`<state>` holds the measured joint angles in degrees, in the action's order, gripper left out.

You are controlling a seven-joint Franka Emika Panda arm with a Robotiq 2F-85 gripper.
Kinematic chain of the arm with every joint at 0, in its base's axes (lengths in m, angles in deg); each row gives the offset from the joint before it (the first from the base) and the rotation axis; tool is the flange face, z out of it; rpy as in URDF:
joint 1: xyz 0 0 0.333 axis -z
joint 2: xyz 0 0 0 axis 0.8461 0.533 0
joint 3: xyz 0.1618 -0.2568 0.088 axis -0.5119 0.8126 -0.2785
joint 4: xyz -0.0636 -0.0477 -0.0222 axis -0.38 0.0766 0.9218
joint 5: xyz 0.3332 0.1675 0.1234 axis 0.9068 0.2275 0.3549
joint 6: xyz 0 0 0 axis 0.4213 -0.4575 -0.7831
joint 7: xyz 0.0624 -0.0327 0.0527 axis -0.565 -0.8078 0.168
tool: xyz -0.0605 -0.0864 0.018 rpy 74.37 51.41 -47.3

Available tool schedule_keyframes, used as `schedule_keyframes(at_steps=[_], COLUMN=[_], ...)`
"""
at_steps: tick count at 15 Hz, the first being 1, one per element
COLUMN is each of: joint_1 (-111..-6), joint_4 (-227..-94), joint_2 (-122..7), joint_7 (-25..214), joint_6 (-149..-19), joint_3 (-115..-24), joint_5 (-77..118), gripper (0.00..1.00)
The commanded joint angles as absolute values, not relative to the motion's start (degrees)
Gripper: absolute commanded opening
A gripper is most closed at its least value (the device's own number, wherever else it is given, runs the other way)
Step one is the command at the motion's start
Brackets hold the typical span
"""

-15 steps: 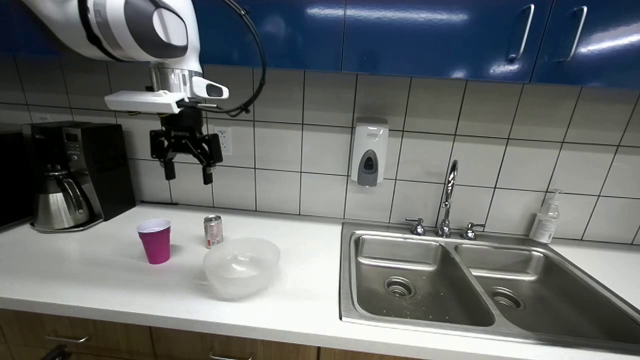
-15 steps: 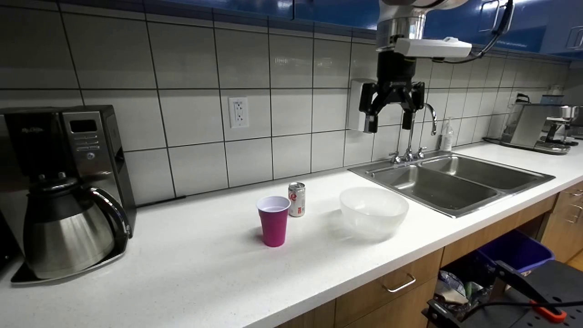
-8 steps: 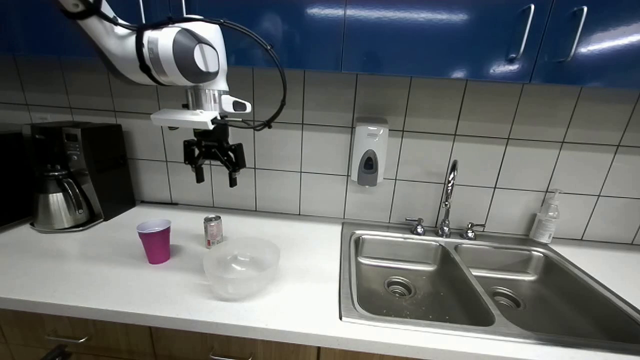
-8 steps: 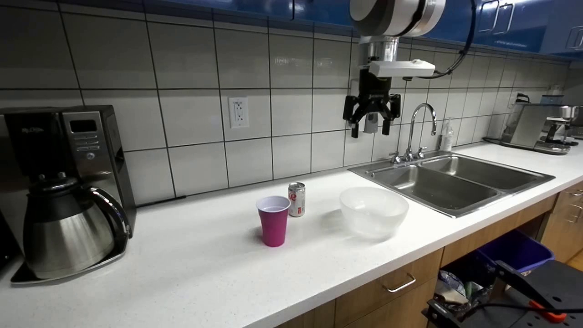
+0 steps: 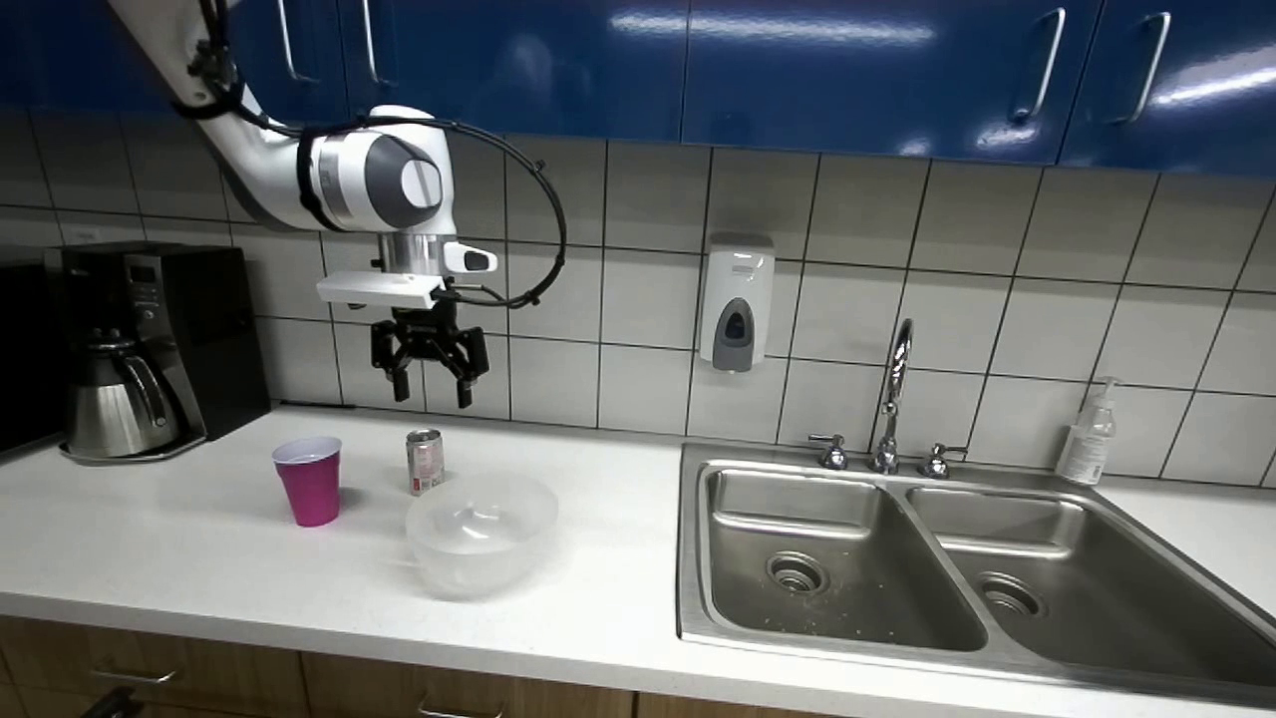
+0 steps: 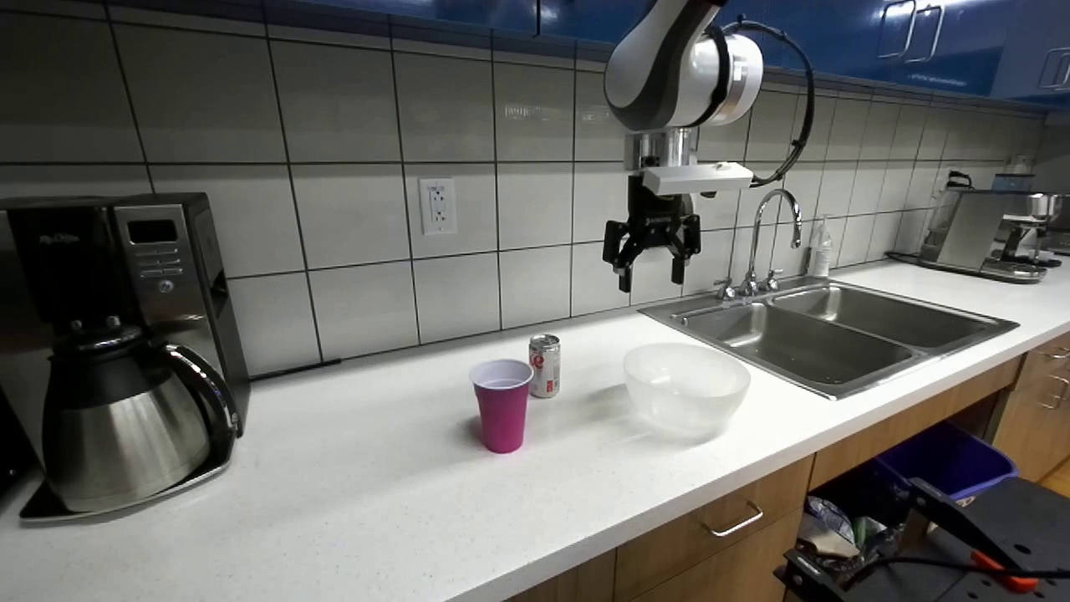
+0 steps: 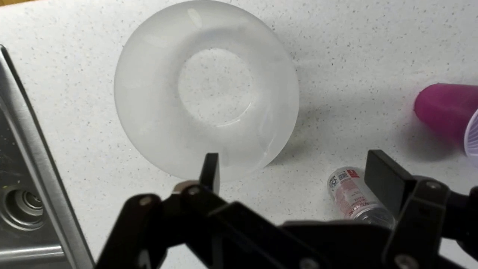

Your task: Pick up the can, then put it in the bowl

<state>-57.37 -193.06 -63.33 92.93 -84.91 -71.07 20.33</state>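
In an exterior view we find the can (image 6: 545, 366) standing upright on the counter (image 6: 359, 502), its long axis vertical, lower in the frame than the gripper (image 6: 652, 276) and to its left. The fingers (image 7: 388, 183) hang downward, spread apart and holding nothing, so we judge that a descent from above would suit that axis. The move turns on the sideways offset: in the wrist view the can shows at lower right, not midway in the gap but against the outline of the finger on that side, its top partly covered. The bowl (image 7: 149, 93) takes up the upper middle of the same frame, apart from the can. We think the gripper needs to shift toward that frame's right before going down; otherwise a fingertip could land on the can's top. The pink cup (image 7: 444, 112) at the right edge bears watching on the way.
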Motion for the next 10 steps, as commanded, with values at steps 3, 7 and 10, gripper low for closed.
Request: schedule_keyframes(at_steps=[3,7,10], joint_1=[-58.7,-59.4,-60.0], joint_4=[-191.2,-187.6,-183.3], joint_2=[-57.7,-53.2,-50.1], joint_7=[94.5,94.5,94.7], joint_6=[-90.1,-92.0,-91.3], joint_3=[-71.4,-71.4,-71.5], joint_5=[18.4,18.9,19.3], gripper=[1.0,1.0,1.0])
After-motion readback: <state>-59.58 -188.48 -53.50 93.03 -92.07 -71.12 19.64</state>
